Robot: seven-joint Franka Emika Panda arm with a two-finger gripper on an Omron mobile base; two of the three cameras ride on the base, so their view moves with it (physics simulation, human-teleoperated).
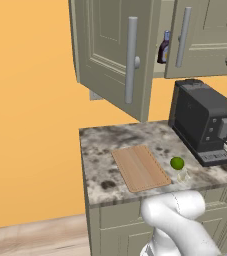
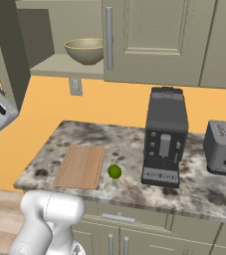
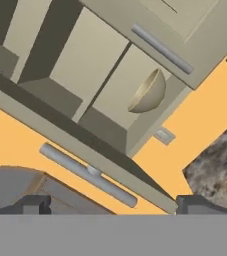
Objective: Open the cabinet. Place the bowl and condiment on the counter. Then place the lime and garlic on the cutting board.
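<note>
The cabinet (image 1: 110,45) has its left door swung open, and its right door (image 2: 154,40) is closed. On the inner shelf sits the bowl (image 2: 86,50) (image 3: 147,92), with the condiment (image 1: 164,47) beside it. The lime (image 1: 177,163) (image 2: 114,172) and the garlic (image 1: 182,175) (image 2: 109,185) lie on the counter (image 1: 105,140), just right of the cutting board (image 1: 140,167) (image 2: 80,166). My gripper (image 3: 114,206) is open and holds nothing. It hangs just off the open door's edge, near its bar handle (image 3: 87,174), and faces the shelf.
A black coffee machine (image 2: 165,137) stands on the counter right of the lime, and a grey toaster (image 2: 225,147) stands further right. A wall outlet (image 2: 75,85) sits under the cabinet. The open door (image 1: 131,60) juts out over the counter's left part.
</note>
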